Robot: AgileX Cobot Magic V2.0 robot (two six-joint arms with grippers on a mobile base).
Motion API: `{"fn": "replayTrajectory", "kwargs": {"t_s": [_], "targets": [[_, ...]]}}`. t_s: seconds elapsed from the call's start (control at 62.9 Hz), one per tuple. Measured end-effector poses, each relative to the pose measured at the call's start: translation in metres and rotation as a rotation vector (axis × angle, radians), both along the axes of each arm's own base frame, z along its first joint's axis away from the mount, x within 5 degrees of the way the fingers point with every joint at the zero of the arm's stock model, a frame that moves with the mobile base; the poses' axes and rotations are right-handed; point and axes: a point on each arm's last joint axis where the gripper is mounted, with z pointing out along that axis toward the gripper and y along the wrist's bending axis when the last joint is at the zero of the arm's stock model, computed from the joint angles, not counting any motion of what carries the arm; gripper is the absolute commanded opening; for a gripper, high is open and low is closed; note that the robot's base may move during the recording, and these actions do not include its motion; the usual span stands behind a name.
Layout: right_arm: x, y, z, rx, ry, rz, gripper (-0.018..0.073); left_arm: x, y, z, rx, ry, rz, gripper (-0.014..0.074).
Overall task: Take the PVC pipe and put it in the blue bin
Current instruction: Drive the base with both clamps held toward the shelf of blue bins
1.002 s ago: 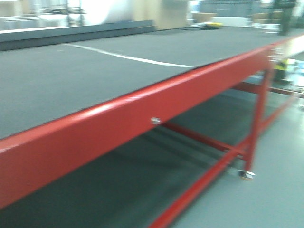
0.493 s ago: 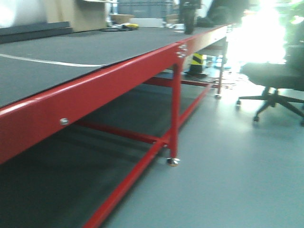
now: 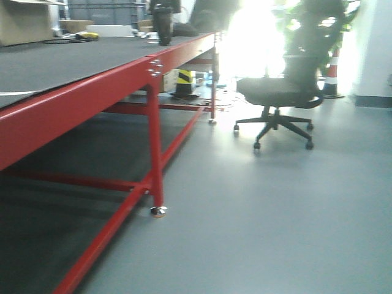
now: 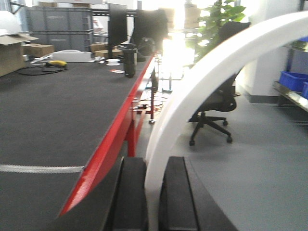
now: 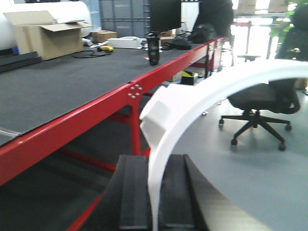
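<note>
The front view has swung right along the red desk (image 3: 73, 98); a chair (image 3: 278, 92) now shows. The left hand (image 4: 153, 163) clamps a white pipe (image 4: 185, 94), and the right hand (image 5: 155, 163) clamps another pipe (image 5: 202, 98), both past the desk's edge. Grabbing looks done and binning remains; blue bins (image 4: 292, 79) sit far right.

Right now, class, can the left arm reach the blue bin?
Probably not: the blue bin sits across the floor, beyond the office chair, far from the left gripper clamping the pipe.
</note>
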Motion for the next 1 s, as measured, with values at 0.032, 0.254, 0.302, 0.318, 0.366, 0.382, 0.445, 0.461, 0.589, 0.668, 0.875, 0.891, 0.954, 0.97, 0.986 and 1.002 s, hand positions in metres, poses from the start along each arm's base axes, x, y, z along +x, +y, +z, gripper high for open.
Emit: {"fn": "replayTrajectory", "kwargs": {"t_s": [0.032,0.254,0.302,0.318,0.366,0.382,0.445,0.461,0.589,0.668,0.875,0.891,0.954,0.97,0.986,1.002], "targets": [[0.0000,0.0000,0.0000,0.000,0.000,0.000,-0.0168,0.0000,0.0000,0.0000,0.000,0.000,0.000,-0.0111],[0.0000,0.0000,0.0000,0.000,0.000,0.000,-0.0168,0.0000,0.0000,0.0000,0.000,0.000,0.000,-0.0111],[0.0000,0.0000,0.0000,0.000,0.000,0.000,-0.0168,0.0000,0.0000,0.0000,0.000,0.000,0.000,-0.0111],[0.0000,0.0000,0.0000,0.000,0.000,0.000,-0.0168,0.0000,0.0000,0.0000,0.000,0.000,0.000,-0.0111],[0.0000,0.0000,0.0000,0.000,0.000,0.000,-0.0168,0.0000,0.0000,0.0000,0.000,0.000,0.000,-0.0111],[0.0000,0.0000,0.0000,0.000,0.000,0.000,-0.0168,0.0000,0.0000,0.0000,0.000,0.000,0.000,-0.0111],[0.0000,0.0000,0.0000,0.000,0.000,0.000,-0.0168,0.0000,0.0000,0.0000,0.000,0.000,0.000,-0.0111],[0.0000,0.0000,0.0000,0.000,0.000,0.000,-0.0168,0.0000,0.0000,0.0000,0.000,0.000,0.000,-0.0111],[0.0000,0.0000,0.0000,0.000,0.000,0.000,-0.0168,0.0000,0.0000,0.0000,0.000,0.000,0.000,-0.0111],[0.0000,0.0000,0.0000,0.000,0.000,0.000,-0.0168,0.0000,0.0000,0.0000,0.000,0.000,0.000,-0.0111],[0.0000,0.0000,0.0000,0.000,0.000,0.000,-0.0168,0.0000,0.0000,0.0000,0.000,0.000,0.000,-0.0111],[0.0000,0.0000,0.0000,0.000,0.000,0.000,-0.0168,0.0000,0.0000,0.0000,0.000,0.000,0.000,-0.0111],[0.0000,0.0000,0.0000,0.000,0.000,0.000,-0.0168,0.0000,0.0000,0.0000,0.000,0.000,0.000,-0.0111],[0.0000,0.0000,0.0000,0.000,0.000,0.000,-0.0168,0.0000,0.0000,0.0000,0.000,0.000,0.000,-0.0111],[0.0000,0.0000,0.0000,0.000,0.000,0.000,-0.0168,0.0000,0.0000,0.0000,0.000,0.000,0.000,-0.0111],[0.0000,0.0000,0.0000,0.000,0.000,0.000,-0.0168,0.0000,0.0000,0.0000,0.000,0.000,0.000,-0.0111]]}}
